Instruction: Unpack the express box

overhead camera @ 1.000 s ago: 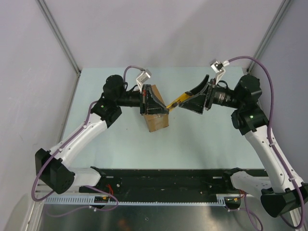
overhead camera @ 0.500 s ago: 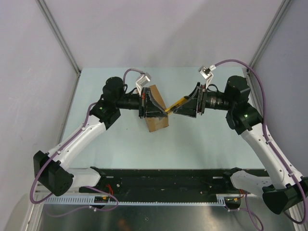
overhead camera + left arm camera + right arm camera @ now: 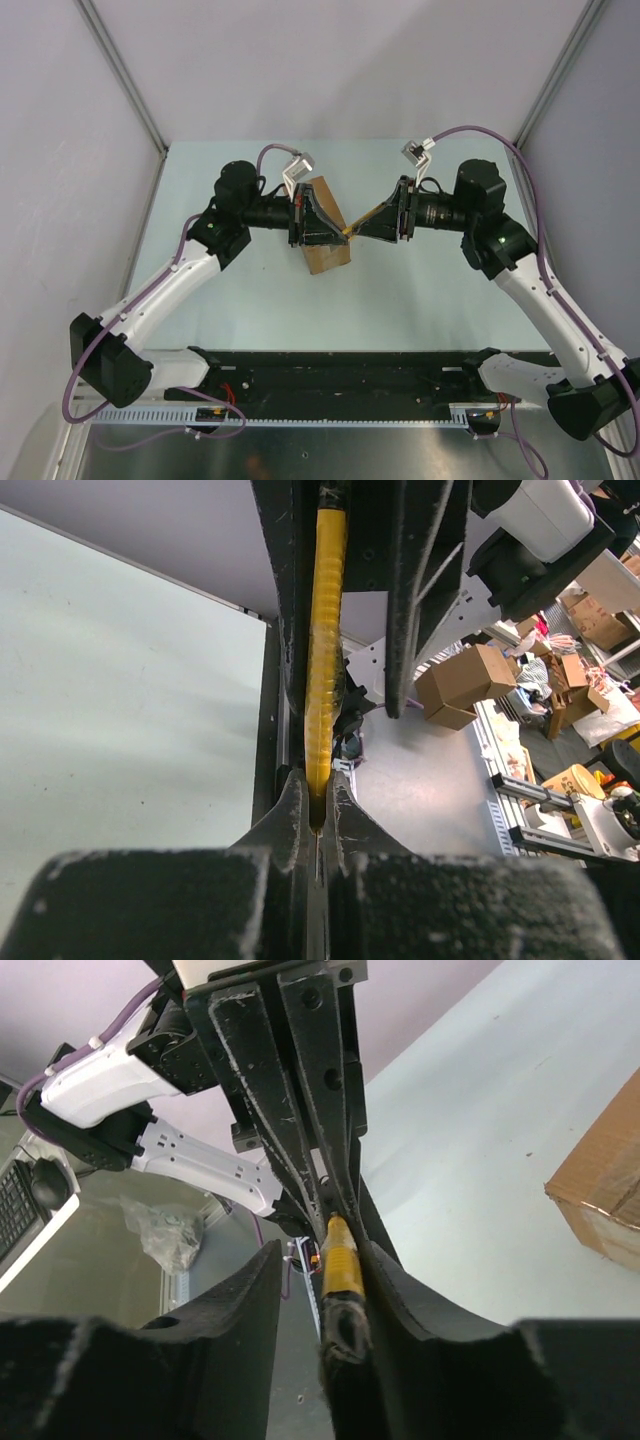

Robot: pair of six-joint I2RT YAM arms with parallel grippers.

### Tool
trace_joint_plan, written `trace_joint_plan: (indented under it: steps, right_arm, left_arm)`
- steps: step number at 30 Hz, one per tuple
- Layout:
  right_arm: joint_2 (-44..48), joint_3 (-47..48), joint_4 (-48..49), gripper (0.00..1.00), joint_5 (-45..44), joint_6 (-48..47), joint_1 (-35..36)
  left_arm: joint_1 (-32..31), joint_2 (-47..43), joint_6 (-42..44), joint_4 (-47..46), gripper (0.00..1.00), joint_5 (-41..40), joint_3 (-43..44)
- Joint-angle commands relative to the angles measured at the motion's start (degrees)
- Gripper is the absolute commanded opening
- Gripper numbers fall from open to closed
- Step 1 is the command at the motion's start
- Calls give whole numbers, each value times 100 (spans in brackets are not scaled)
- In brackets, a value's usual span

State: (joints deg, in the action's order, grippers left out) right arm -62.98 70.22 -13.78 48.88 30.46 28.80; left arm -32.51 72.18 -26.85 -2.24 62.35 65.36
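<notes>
The brown cardboard express box (image 3: 326, 258) sits on the table under my left gripper, and its corner shows in the right wrist view (image 3: 605, 1192). My left gripper (image 3: 340, 230) hovers over the box and is shut on one end of a slim yellow-and-black utility knife (image 3: 368, 212). In the left wrist view (image 3: 318, 792) the knife (image 3: 325, 630) runs away from it into the other gripper. My right gripper (image 3: 322, 1252) faces the left one with jaws apart. The knife (image 3: 341, 1260) lies between them, against one finger, black end nearest the camera.
The pale green table (image 3: 420, 290) ends at grey walls behind and at both sides. A black rail (image 3: 340, 365) runs along the near edge between the arm bases. Stacked cartons (image 3: 470, 685) stand off the table in the background.
My right arm has moved left toward the left gripper, so its jaws now reach further over the knife. The left gripper and the box have barely moved.
</notes>
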Motion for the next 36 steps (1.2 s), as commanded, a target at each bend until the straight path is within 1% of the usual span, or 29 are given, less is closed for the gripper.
trace_joint_plan:
  steps: [1,4,6,7,8,10,12,13,14,15,16,17,18,19,20,21,22,23,25,26,29,30,32,33,34,35,36]
  right_arm:
    - [-47,194,183,36,-2,74,21]
    - [-65,194,183,36,16,74,21]
    - [-83,194,200,41,51,83,21]
    - [-91,194,209,46,51,92,21]
    - [-92,194,209,47,51,92,21]
    - [-100,194,218,45,60,92,30]
    - [-118,194,244,39,51,83,21]
    - [-118,186,262,30,60,101,29]
    - [-127,194,297,25,77,109,21]
    - [-144,194,306,18,86,127,21]
    - [-136,194,323,4,78,127,21]
    - [-144,194,332,0,60,127,21]
    - [-144,194,332,0,51,127,21]
    - [-153,194,323,0,-1,127,12]
    - [-144,194,315,0,-10,110,12]
    - [-144,194,315,0,-28,75,12]
    - [-144,194,315,0,-98,57,3]
    - [-136,194,254,0,-159,39,-6]
    - [-127,194,192,0,-334,-31,-67]
    - [-127,194,113,0,-388,-57,-85]
    - [-92,194,-89,0,-747,-215,-173]
    - [-83,194,-159,0,-1010,-320,-190]
    - [-48,194,-353,0,-1345,-444,-190]
    - [-48,194,-414,0,-1703,-531,-164]
    - [-48,194,-537,0,-1924,-680,-138]
    - [-65,194,-581,0,-2179,-777,-24]
    - [-100,186,-599,0,-2669,-865,55]
  left_arm:
    - [-27,-143,180,-66,0,94,-6]
    - [-27,-134,198,-66,0,120,3]
    - [-18,-108,207,-57,0,120,3]
    - [-27,-108,207,-57,0,59,-6]
    - [-18,-117,224,-57,0,32,-6]
    - [-18,-117,224,-57,0,6,-6]
    - [-27,-108,233,-57,0,23,3]
    - [-27,-108,250,-57,0,41,3]
    - [-27,-117,259,-57,0,32,3]
    - [-27,-117,268,-57,0,15,-6]
    - [-18,-99,268,-57,0,23,3]
    - [-27,-90,268,-57,0,14,3]
    - [-27,-90,268,-57,0,6,11]
    - [-27,-82,286,-57,6,-3,12]
    - [-18,-90,286,-57,30,-29,12]
    - [-1,-90,303,-57,45,-108,-6]
    - [43,-134,312,-57,54,-161,-23]
    - [61,-152,329,-57,67,-248,-41]
    - [183,-274,321,-57,77,-617,-129]
    - [227,-318,321,-57,83,-732,-199]
    - [482,-477,190,-57,88,-1381,-392]
    - [570,-512,119,-57,88,-1827,-454]
    - [877,-626,-195,-57,89,-2382,-655]
    - [983,-661,-293,-57,89,-2646,-743]
    - [1184,-696,-407,-31,89,-3397,-823]
    - [1273,-775,-748,21,89,-3805,-1032]
    - [1369,-785,-943,74,89,-4105,-1147]
